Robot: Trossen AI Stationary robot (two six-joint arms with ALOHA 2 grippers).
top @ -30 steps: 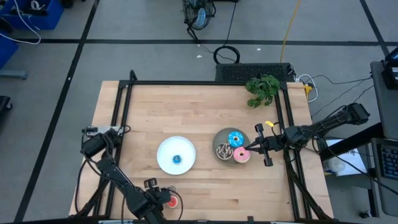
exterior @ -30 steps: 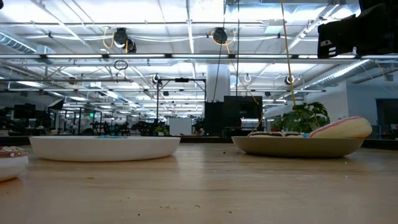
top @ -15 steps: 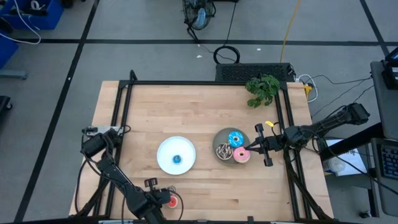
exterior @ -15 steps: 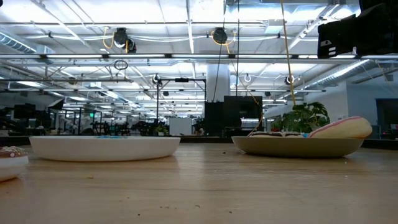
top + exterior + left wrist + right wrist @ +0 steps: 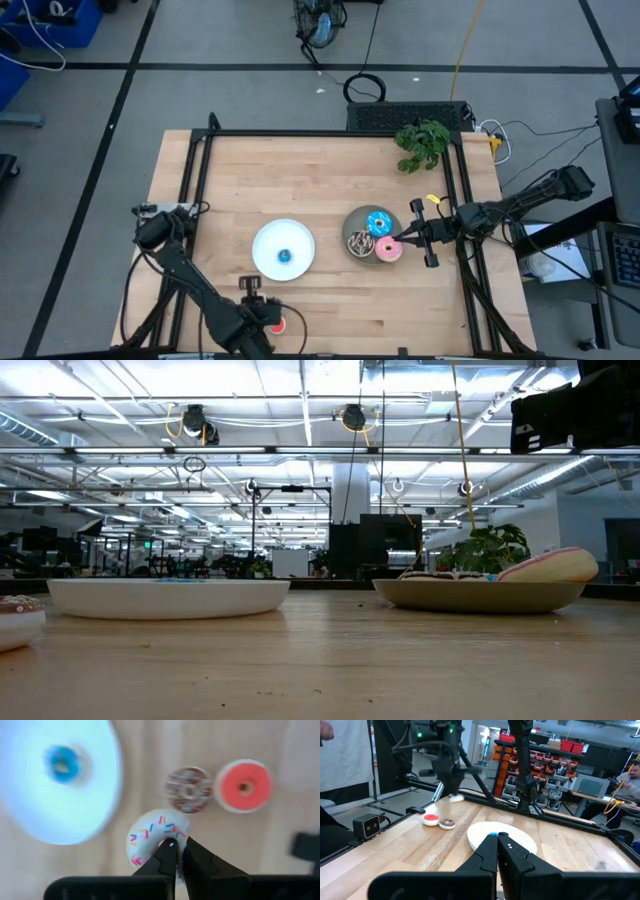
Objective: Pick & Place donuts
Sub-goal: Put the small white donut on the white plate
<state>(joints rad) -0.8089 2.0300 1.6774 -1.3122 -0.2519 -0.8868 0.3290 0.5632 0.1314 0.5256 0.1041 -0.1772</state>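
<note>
One tiny blue donut [image 5: 284,255] already sits on the white plate [image 5: 268,240], while the blue sprinkled donut [image 5: 377,222], brown drizzled donut [image 5: 359,242] and pink donut [image 5: 389,250] lie on the grey-green plate [image 5: 352,222]. The left gripper [image 5: 176,846] is clamped on the white donut [image 5: 150,837], raised off the wood (it seems), with the tiny brown donut [image 5: 188,789] and red donut [image 5: 244,786] lying beside it near the table's front edge. The right gripper [image 5: 398,240] waits, fingers together, high above the table; most remains unmoved

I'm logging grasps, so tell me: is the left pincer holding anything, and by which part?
Yes. The left pincer is shut on the white sprinkled donut, pinching one side of its ring at the center hole.
</note>
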